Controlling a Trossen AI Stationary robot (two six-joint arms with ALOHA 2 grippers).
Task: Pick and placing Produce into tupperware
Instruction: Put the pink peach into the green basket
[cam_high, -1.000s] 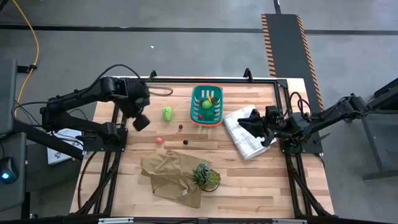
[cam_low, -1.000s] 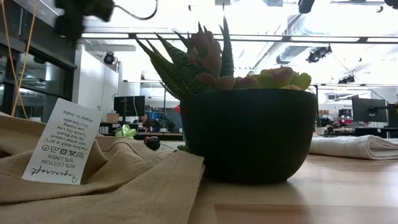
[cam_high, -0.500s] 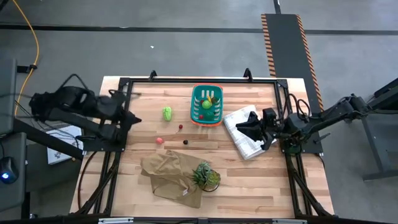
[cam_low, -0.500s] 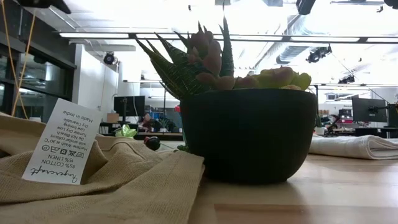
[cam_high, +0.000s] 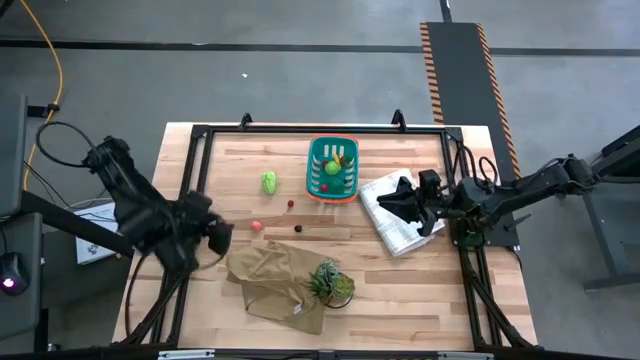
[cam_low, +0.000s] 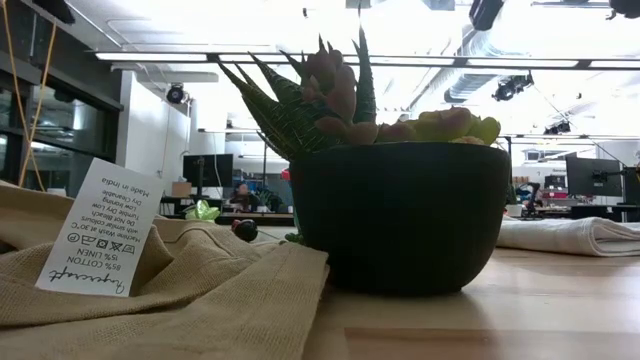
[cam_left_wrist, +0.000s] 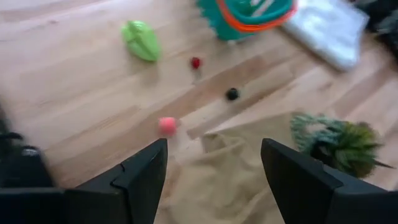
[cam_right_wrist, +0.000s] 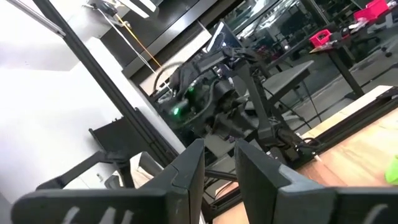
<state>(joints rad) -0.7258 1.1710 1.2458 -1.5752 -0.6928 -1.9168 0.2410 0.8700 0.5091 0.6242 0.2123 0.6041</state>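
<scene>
Rolling is the likeliest trouble — the tiny pink ball (cam_left_wrist: 167, 125), red ball (cam_left_wrist: 196, 62) and dark ball (cam_left_wrist: 232, 94) are smooth on slick wood, left of the slotted teal tupperware (cam_high: 332, 168). Left gripper (cam_left_wrist: 211, 171) hovers partly open; right gripper (cam_right_wrist: 218, 163), nearly closed and empty, waits over the white cloth (cam_high: 392, 215).
</scene>
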